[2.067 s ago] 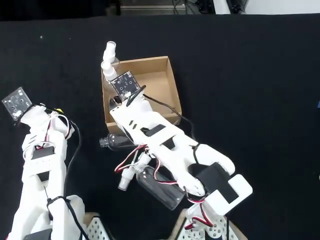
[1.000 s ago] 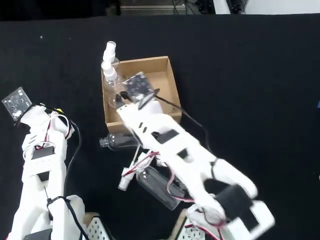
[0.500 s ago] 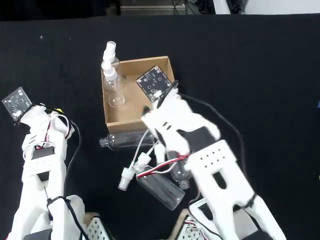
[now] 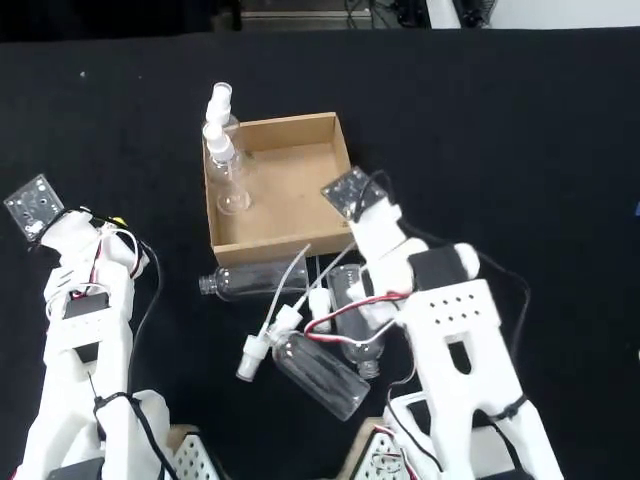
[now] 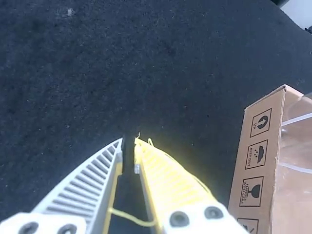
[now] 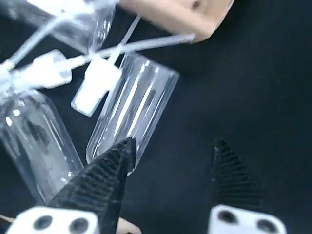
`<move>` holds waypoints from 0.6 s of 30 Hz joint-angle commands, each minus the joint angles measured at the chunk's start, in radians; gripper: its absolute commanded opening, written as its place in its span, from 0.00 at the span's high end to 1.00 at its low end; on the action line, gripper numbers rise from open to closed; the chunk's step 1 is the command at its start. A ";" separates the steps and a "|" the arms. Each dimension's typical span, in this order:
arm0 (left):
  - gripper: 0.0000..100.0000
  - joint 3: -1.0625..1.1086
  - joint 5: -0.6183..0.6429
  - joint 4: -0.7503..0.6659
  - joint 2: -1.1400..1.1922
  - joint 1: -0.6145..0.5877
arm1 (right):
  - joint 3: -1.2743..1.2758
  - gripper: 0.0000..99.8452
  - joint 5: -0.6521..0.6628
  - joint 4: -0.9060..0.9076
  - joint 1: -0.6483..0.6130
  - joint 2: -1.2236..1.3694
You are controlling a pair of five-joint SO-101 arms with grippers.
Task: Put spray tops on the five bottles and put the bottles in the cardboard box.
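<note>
We see our right gripper (image 6: 174, 144) spread wide over 1 of the 3 lying bottles (image 6: 134, 105) just beside the cardboard box (image 4: 300, 190), 2 spray-topped bottles (image 4: 222, 150) standing inside it, and our left gripper (image 5: 129, 141) pinched narrow, empty, over the black table (image 5: 97, 63).

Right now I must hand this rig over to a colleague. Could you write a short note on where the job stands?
Left gripper: shut, empty, over the table beside the box.
Right gripper: open, empty, above the table by a lying bottle.
Done: two capped bottles stand at the box's far left corner, at least one inside.
Left: three bare bottles lie in front of the box, with loose spray tops among them. Fit the tops, then box them.
</note>
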 commanded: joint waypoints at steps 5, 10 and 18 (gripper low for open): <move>0.97 -0.002 0.000 -0.017 -0.029 -0.002 | 0.193 0.76 -0.140 -0.255 -0.097 -0.039; 0.97 -0.002 0.000 -0.017 -0.029 -0.002 | 0.225 0.76 -0.138 -0.285 -0.124 -0.039; 0.97 -0.002 0.000 -0.017 -0.029 -0.004 | -0.116 0.76 -0.127 0.043 -0.063 -0.045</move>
